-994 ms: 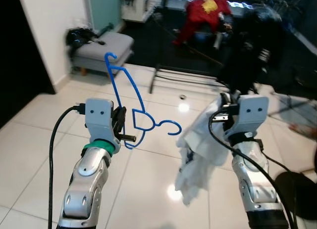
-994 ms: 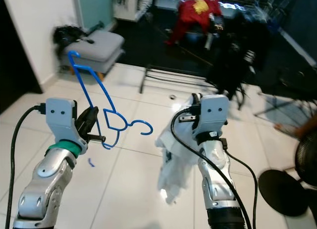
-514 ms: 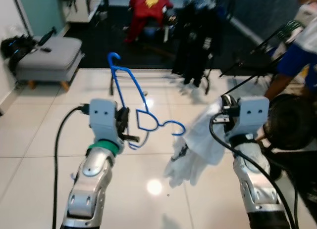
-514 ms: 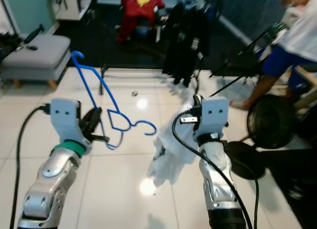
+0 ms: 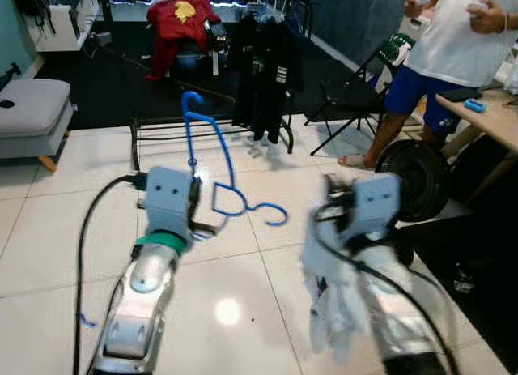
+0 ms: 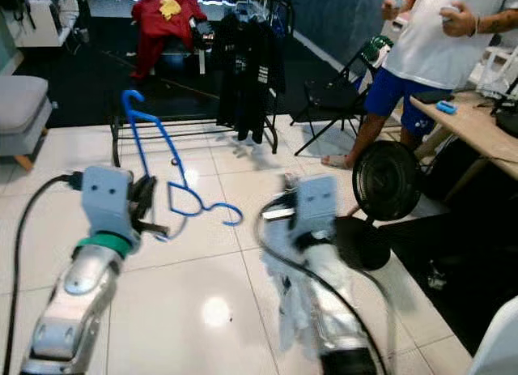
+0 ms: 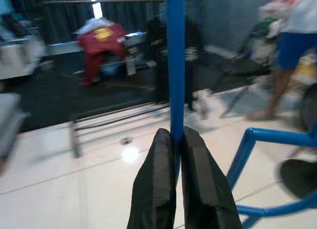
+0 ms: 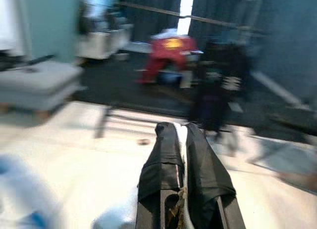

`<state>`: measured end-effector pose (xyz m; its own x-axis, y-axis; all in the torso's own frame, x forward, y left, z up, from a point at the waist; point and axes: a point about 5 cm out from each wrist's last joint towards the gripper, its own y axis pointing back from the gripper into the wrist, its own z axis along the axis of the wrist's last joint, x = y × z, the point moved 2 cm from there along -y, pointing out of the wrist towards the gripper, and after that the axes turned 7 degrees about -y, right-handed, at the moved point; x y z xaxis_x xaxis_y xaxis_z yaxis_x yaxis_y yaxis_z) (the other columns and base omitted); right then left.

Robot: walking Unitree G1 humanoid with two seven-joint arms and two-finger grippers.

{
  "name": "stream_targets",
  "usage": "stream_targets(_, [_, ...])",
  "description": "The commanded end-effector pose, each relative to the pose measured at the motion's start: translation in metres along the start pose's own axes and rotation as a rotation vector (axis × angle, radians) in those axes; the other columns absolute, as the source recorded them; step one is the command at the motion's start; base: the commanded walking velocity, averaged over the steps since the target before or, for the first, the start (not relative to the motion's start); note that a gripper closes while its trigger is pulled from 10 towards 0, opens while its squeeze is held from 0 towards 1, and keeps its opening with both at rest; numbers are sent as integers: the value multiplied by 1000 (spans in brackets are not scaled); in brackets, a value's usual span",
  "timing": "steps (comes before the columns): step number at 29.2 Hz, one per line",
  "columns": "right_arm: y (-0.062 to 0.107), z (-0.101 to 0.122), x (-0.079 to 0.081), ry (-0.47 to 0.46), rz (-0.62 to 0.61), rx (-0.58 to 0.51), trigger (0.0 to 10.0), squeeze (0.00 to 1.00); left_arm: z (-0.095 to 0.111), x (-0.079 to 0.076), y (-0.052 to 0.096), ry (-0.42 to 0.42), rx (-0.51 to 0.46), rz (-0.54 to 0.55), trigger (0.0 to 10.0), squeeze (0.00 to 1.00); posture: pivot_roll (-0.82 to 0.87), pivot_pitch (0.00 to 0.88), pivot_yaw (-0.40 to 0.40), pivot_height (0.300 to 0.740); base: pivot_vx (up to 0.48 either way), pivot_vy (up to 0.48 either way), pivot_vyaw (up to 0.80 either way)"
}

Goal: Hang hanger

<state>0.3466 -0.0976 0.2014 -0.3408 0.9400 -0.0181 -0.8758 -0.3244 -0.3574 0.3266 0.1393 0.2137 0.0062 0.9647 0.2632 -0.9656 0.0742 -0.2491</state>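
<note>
**Blue hanger held up over white tiles, clothes rack ahead**

Glossy white floor tiles (image 5: pixel 48 229) run forward to a dark strip where a tall black metal clothes rack (image 5: pixel 162 128) stands, with black garments hanging from it and a red garment (image 5: pixel 180 19) behind it. At the far left edge sits a grey cushioned stool (image 5: pixel 24 116).

Left of centre, the left gripper (image 7: pixel 176 155) is raised in front of the robot, its two black fingers (image 7: pixel 156 184) pressed together on the straight bar of a thin blue plastic hanger (image 5: pixel 212 168). That hanger stands roughly upright in the grip, one end rising above the silver arm toward the rack and its curled hook (image 5: pixel 271 213) pointing out to the right, clear of the floor and well apart from the rack.

Right of centre, the right gripper (image 8: pixel 181 140), blurred in the eye views, pinches a crumpled white cloth (image 5: pixel 336 294); a sliver of white shows between its closed fingers (image 8: pixel 161 164), and the rest of the cloth hangs down alongside the arm.

Further right, a round black floor fan (image 5: pixel 409 176) stands on the tiles beside a black folding chair (image 5: pixel 356 100). A person in a white shirt and blue shorts (image 5: pixel 441 59) stands at the far right next to a light wooden table (image 5: pixel 486 124).
</note>
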Motion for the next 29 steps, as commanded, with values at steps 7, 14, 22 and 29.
stream_targets(7, [-4,4,-2,-14,32,-27,10000,0,-6,-8,3,-65,-9,-33,10000,0,16,101,-20,740,480,0,0])
stream_targets(14, [-6,12,-23,30,6,-46,10000,0,-2,-9,0,-106,-44,-24,10000,0,0,100,-19,740,480,0,0])
stream_targets(22, [-3,9,-25,38,-4,-40,10000,0,1,-18,-4,-105,-68,-40,10000,0,-12,98,-14,740,480,0,0])
stream_targets(29, [-4,11,-34,76,-37,-55,10000,0,1,-23,-7,-142,-86,-51,10000,0,-18,93,-14,740,480,0,0])
